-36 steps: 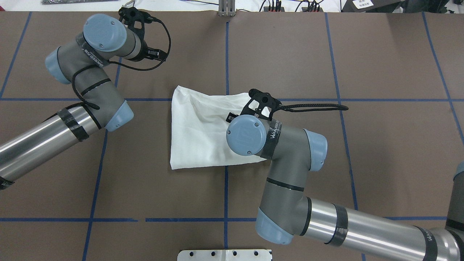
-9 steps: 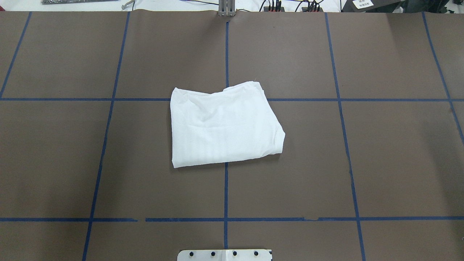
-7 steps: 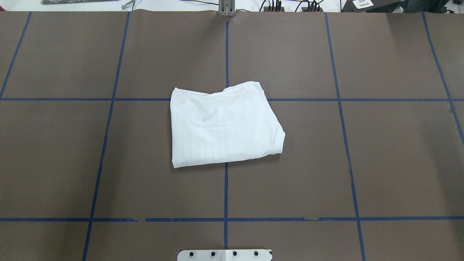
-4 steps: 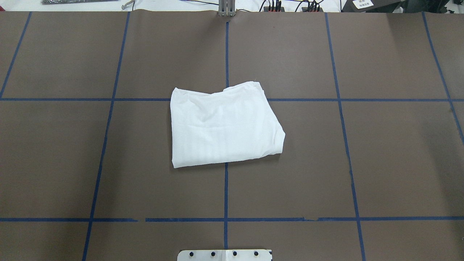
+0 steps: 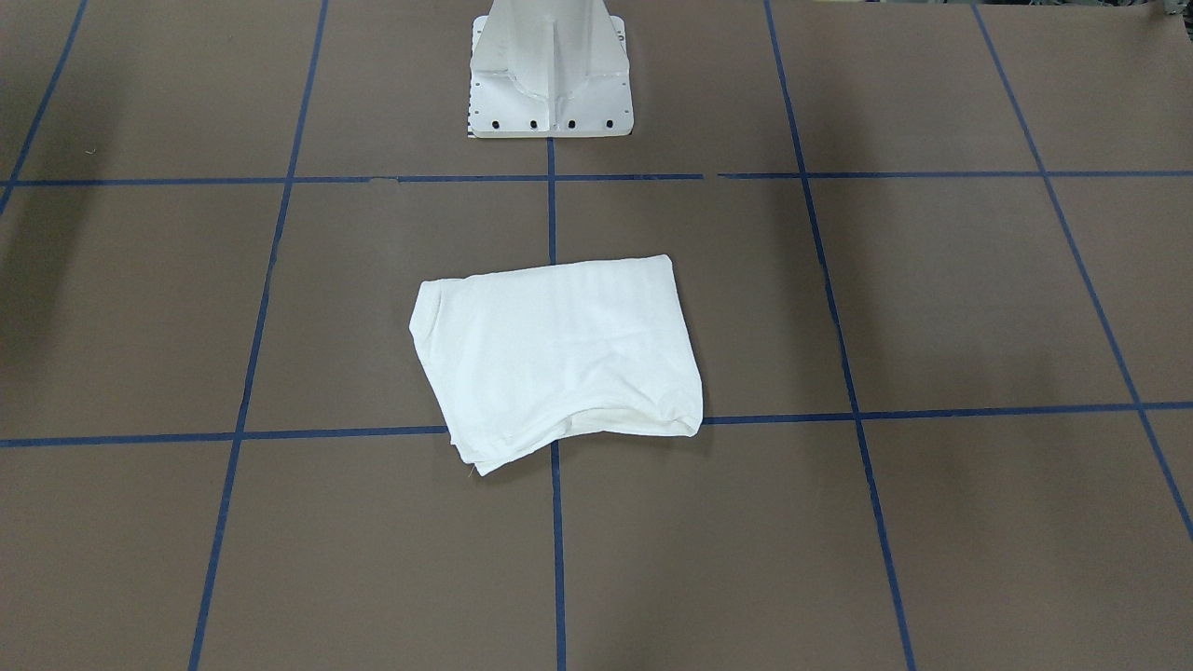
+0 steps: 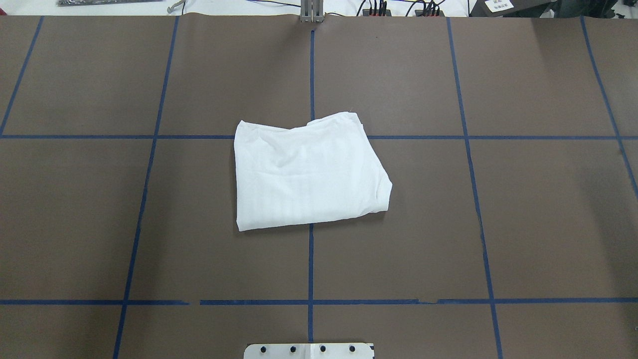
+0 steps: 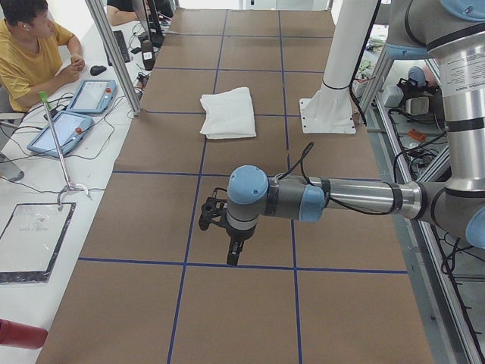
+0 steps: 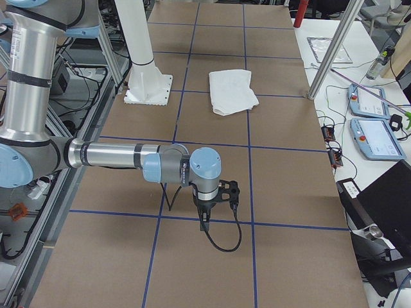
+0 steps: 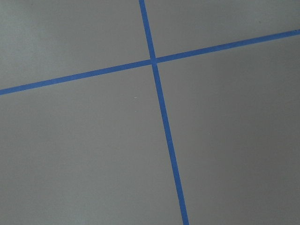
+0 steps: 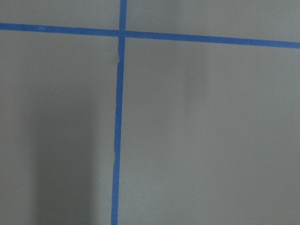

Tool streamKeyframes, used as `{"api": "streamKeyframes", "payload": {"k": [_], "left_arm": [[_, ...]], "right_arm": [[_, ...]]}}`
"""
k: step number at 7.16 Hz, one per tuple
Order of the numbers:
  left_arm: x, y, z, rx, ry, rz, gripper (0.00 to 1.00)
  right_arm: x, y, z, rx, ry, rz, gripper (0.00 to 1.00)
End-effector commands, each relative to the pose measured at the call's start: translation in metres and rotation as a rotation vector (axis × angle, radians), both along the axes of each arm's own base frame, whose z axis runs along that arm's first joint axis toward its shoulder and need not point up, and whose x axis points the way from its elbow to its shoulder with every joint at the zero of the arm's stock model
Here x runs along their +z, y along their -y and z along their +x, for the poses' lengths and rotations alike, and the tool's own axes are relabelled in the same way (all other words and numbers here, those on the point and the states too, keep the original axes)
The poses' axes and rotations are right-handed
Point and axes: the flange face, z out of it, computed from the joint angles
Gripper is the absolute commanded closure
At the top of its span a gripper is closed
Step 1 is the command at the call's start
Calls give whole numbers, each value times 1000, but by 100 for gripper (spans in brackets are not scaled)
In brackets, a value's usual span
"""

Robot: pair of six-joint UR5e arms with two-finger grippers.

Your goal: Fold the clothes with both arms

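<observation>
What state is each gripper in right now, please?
Left gripper: cannot be told; away from the T-shirt.
Right gripper: cannot be told; also away from it.

No text, brand or number can be read in any view.

- White label (image 6: 498, 5) on a dark case (image 6: 528, 6), beyond the shirt (image 6: 306, 172) and far to its right: print too small.
- Faint lettering on the upright segment of the left arm (image 7: 356, 196), well apart from the shirt: illegible.
- Marks on the wrist band of the right arm (image 8: 115, 155): blurred.
</observation>
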Motion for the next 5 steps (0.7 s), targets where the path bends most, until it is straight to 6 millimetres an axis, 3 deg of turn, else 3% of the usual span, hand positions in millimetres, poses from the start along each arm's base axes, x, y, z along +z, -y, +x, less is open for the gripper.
{"api": "streamKeyframes", "payload": {"k": [1, 5], "left_arm": [[7, -3, 0, 1, 1, -15, 0], [18, -14, 0, -1, 0, -47, 0]], "right_arm": [[0, 0, 0, -4, -2, 3, 0], [4, -2, 0, -4, 0, -5, 0]]}}
